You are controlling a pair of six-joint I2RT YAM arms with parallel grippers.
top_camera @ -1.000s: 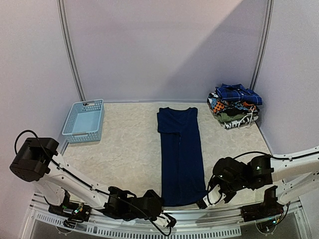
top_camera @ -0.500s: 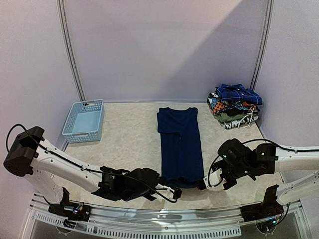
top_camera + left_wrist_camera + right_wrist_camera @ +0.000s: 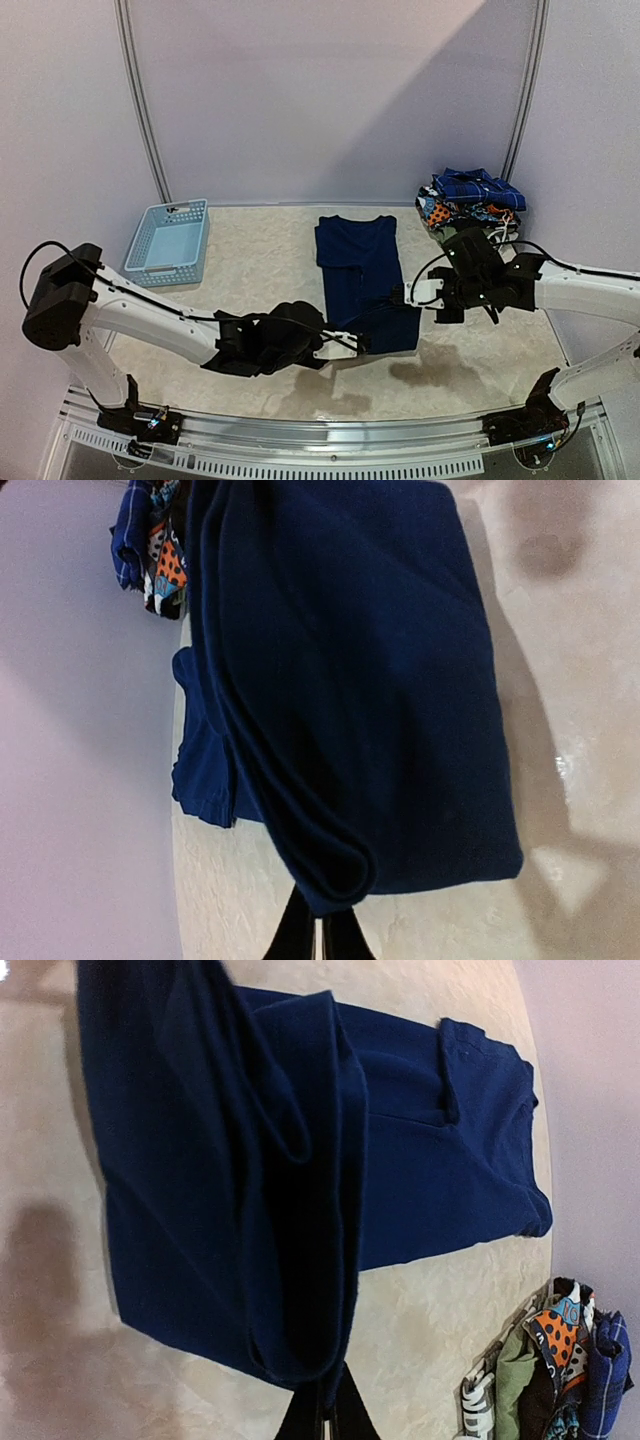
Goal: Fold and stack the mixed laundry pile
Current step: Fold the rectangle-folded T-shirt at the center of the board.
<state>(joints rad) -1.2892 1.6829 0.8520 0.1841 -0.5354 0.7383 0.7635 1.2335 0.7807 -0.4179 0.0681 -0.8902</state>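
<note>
In the last second I have brought both hands up from the near edge. The left hand (image 3: 352, 345) and right hand (image 3: 408, 295) are each pinched shut on a bottom corner of the navy T-shirt (image 3: 358, 262), so its hem now hangs doubled over its middle while the collar end lies flat mid-counter (image 3: 250, 290). I judge the halving fold about midway: the hem must reach the collar before the shirt joins the folded stack (image 3: 472, 212) in the far right corner.
</note>
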